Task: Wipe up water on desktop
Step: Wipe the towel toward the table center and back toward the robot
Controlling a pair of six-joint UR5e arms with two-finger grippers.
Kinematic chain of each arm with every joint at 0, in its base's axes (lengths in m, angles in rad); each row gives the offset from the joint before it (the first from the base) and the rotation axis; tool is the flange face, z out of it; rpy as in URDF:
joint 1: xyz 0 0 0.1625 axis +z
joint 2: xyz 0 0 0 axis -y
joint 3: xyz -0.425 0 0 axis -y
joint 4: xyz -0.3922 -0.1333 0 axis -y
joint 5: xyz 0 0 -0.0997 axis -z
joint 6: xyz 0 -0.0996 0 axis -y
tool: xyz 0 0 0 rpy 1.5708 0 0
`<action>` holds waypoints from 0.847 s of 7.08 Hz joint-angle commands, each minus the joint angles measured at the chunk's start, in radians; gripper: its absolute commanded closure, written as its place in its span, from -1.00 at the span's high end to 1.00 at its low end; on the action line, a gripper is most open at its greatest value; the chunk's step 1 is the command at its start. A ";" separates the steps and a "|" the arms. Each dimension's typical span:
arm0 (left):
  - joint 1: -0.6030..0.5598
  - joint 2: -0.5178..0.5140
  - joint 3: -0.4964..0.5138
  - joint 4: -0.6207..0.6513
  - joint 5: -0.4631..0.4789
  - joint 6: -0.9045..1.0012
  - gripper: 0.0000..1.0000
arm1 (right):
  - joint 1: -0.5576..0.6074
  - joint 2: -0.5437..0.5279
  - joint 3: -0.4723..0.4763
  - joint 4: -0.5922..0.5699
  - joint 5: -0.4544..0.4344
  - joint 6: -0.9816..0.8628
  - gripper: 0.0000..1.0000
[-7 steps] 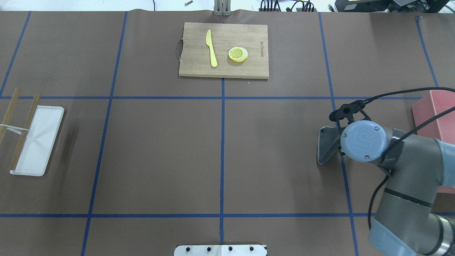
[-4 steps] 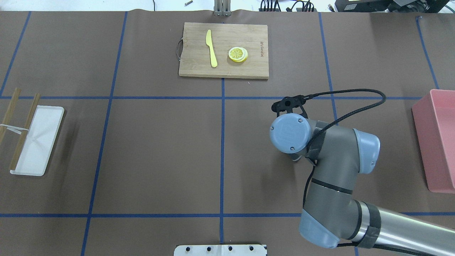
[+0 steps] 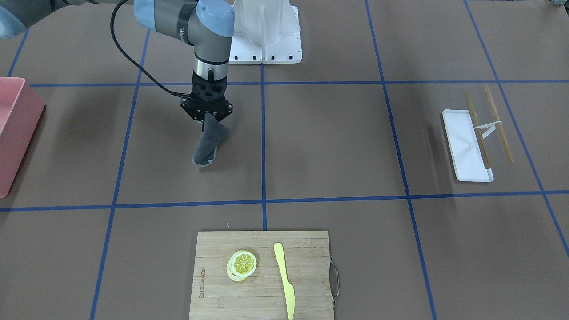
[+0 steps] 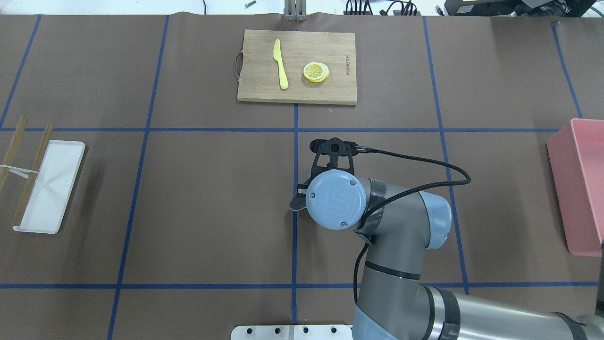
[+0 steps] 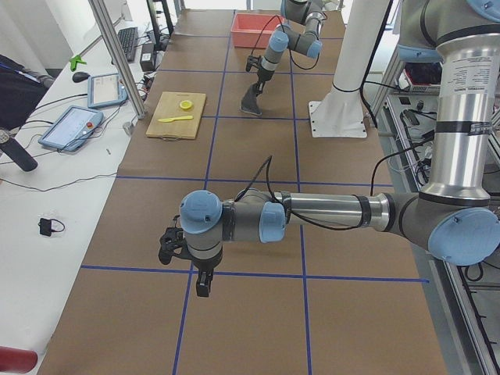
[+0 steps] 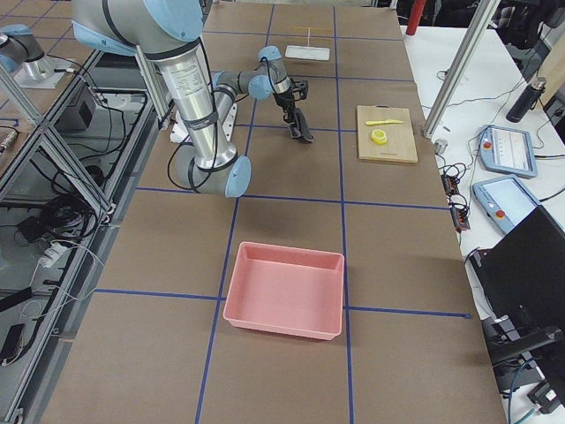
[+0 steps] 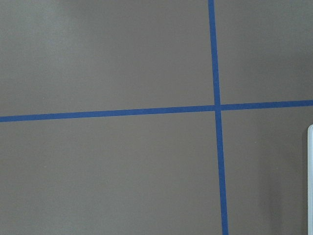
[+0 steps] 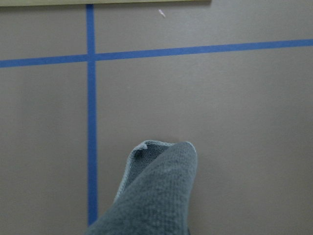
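Note:
The desktop (image 4: 212,198) is a matte brown surface crossed by blue tape lines; no water shows on it. My right gripper (image 3: 208,114) is shut on a grey cloth (image 3: 207,143) that hangs down, its lower end on the desktop close to the centre tape line. In the overhead view the wrist hides most of the gripper and a cloth corner (image 4: 297,202) peeks out. The cloth fills the bottom of the right wrist view (image 8: 156,196). My left gripper (image 5: 201,286) hovers over the desktop far to the left; I cannot tell if it is open or shut.
A bamboo cutting board (image 4: 257,89) with a yellow knife (image 4: 281,66) and lemon slices (image 4: 315,72) lies at the far middle. A pink bin (image 4: 583,189) stands at the right edge. A white tray (image 4: 49,189) with chopsticks (image 4: 32,172) lies at the left.
My right arm has swept left across the desktop with the cloth, from beside the pink bin to the centre tape line.

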 commanded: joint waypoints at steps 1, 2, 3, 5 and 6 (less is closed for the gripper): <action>0.000 0.000 -0.001 0.000 0.000 0.000 0.97 | -0.028 0.000 -0.020 0.027 -0.012 0.044 -1.00; 0.000 0.000 -0.003 0.000 0.000 0.002 0.97 | -0.030 -0.038 -0.001 -0.031 0.001 0.027 -1.00; 0.000 0.000 -0.004 0.000 0.000 0.002 0.97 | -0.033 -0.063 0.063 -0.172 0.019 -0.042 -1.00; 0.000 0.002 -0.007 -0.002 0.000 0.002 0.97 | -0.048 -0.200 0.278 -0.402 0.025 -0.134 -1.00; 0.000 0.002 -0.007 -0.002 0.000 0.002 0.97 | -0.045 -0.306 0.359 -0.418 0.027 -0.166 -1.00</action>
